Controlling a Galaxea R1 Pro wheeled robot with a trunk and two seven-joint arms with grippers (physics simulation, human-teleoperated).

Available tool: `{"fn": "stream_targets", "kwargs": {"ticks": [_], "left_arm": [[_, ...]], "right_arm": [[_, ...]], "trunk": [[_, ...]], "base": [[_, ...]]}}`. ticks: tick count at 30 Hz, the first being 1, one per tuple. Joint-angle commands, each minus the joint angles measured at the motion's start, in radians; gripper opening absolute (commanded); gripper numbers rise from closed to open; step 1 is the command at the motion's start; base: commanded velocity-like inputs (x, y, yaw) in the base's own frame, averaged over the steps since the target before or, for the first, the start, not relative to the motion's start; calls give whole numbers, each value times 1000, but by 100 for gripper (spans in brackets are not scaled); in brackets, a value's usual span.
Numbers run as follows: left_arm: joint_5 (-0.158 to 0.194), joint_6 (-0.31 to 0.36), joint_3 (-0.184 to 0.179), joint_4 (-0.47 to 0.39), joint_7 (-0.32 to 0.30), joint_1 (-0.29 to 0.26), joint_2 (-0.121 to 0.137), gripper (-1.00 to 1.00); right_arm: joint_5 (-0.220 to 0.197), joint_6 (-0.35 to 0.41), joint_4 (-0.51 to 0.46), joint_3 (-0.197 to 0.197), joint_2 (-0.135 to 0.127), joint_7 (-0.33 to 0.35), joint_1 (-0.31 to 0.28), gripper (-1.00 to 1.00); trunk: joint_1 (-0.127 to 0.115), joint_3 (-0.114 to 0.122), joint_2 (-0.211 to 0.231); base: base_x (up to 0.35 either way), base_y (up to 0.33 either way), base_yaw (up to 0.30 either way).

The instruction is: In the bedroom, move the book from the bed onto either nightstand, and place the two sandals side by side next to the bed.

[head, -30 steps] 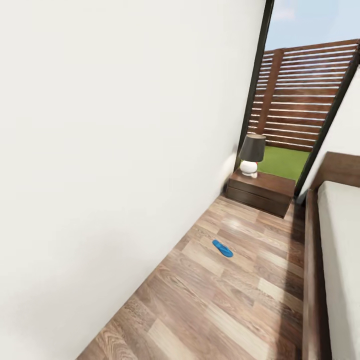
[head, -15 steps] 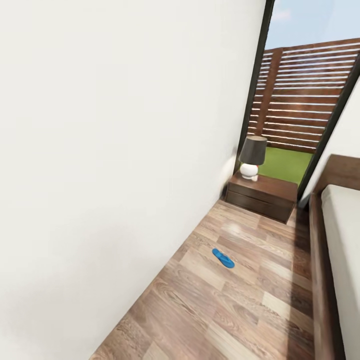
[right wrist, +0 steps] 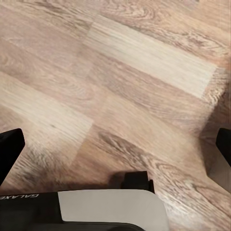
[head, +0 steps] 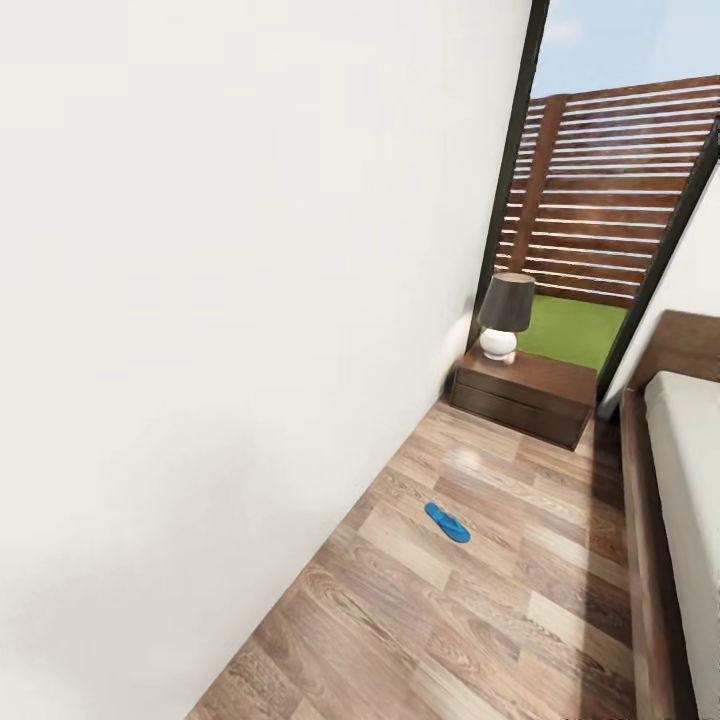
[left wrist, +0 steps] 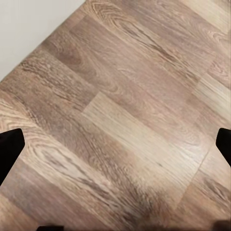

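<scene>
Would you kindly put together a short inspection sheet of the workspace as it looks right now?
Surface: brown wood-plank floor, running between the white wall and the bed.
Job's things: one blue sandal lies flat on the floor, apart from the bed; nightstand stands at the far end beside the wall.
Clutter: a lamp with a dark shade stands on the nightstand.
Grippers: left pincer and right pincer both open, empty, facing the floor.
Cables: nothing seen.
Surroundings: a tall dark-framed window shows a slatted fence and grass outside.
</scene>
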Motion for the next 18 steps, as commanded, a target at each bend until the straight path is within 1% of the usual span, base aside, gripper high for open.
{"fn": "stream_targets", "kwargs": {"ticks": [1, 6, 15, 18], "left_arm": [[10, -3, -4, 1, 0, -1, 0, 100], [10, -3, -4, 1, 0, -1, 0, 100], [10, -3, -4, 1, 0, -1, 1, 100], [10, -3, -4, 1, 0, -1, 1, 100]], "right_arm": [[-11, -2, 1, 0, 0, 8, -1, 100], [-11, -2, 1, 0, 0, 9, -1, 100], [-10, -2, 1, 0, 0, 8, -1, 100], [-10, -2, 1, 0, 0, 9, -1, 100]], "trunk": [[0, -1, 0], [0, -1, 0], [0, -1, 0], [0, -1, 0]], "base": [[5, 0, -128], [2, 0, -219], [0, 0, -278], [89, 0, -244]]}}
